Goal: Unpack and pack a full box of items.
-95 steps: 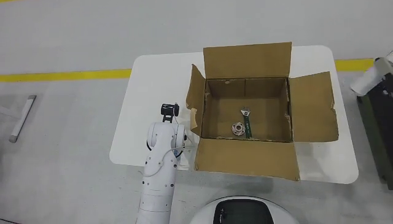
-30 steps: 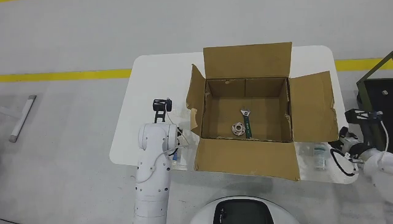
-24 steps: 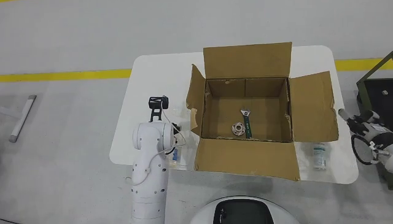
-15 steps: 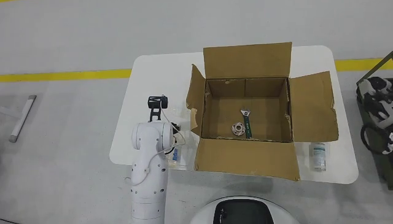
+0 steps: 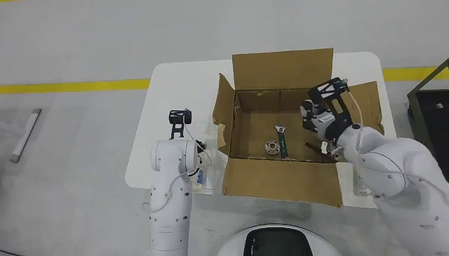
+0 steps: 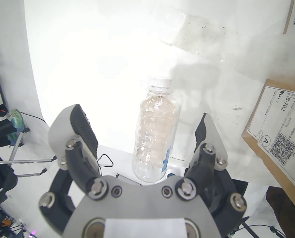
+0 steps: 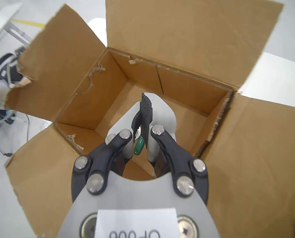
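The open cardboard box (image 5: 280,179) stands mid-table with its flaps spread. Inside lie a green-handled wrench (image 5: 280,138) and a round metal part (image 5: 270,146). My right gripper (image 7: 144,107) hangs shut and empty over the box's right side, pointing into it; the wrench's green handle (image 7: 138,147) shows behind its fingers. A clear plastic bottle (image 6: 157,127) lies on the white table left of the box. My left gripper (image 6: 141,115) is open above it, one finger on each side of the bottle, without touching it.
The white table (image 5: 175,88) has bare room left of the box. The box's labelled left flap (image 6: 281,134) is close beside the bottle. A dark green cart (image 5: 428,123) stands off the table's right edge.
The right arm has swung in from beyond the table's right edge to over the box. The left arm has risen slightly, then held still.
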Tool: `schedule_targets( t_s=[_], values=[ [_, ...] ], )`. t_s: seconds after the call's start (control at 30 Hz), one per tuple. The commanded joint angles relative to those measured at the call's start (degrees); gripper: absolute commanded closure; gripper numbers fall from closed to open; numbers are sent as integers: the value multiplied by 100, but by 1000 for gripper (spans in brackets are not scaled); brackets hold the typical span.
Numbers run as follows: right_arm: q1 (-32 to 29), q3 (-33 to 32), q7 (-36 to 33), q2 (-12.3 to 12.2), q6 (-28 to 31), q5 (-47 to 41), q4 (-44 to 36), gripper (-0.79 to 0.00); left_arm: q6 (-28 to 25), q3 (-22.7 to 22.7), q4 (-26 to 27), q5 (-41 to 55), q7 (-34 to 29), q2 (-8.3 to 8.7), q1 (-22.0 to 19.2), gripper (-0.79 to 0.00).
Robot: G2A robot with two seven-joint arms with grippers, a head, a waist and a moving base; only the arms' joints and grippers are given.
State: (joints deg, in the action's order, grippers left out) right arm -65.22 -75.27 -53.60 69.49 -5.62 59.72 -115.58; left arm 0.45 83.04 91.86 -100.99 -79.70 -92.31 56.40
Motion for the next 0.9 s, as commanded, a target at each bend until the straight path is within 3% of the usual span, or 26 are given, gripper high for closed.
schedule_targets(
  t_s=[0.0,0.2,0.4,0.67,0.73,0.77,0.8,0.87],
  values=[
    [323,377,-41,52,-193,61,472,0,0,0,0,0,0,0,0,-785],
    [949,1095,9,205,-599,241,1735,0,0,0,0,0,0,0,0,-785],
    [1342,1467,108,338,-841,211,2482,0,0,0,0,0,0,0,0,-785],
    [1386,1494,184,357,-834,152,2535,0,0,0,0,0,0,0,0,-785],
    [1386,1494,184,357,-834,152,2535,-83,0,0,0,0,0,0,0,-785],
    [1386,1494,184,357,-834,152,2535,-89,0,0,0,0,0,0,0,-785],
    [1386,1494,184,357,-834,152,2535,0,0,0,0,0,0,0,0,-785],
    [1386,1494,184,357,-834,152,2535,0,0,0,0,0,0,0,0,-785]
  ],
)
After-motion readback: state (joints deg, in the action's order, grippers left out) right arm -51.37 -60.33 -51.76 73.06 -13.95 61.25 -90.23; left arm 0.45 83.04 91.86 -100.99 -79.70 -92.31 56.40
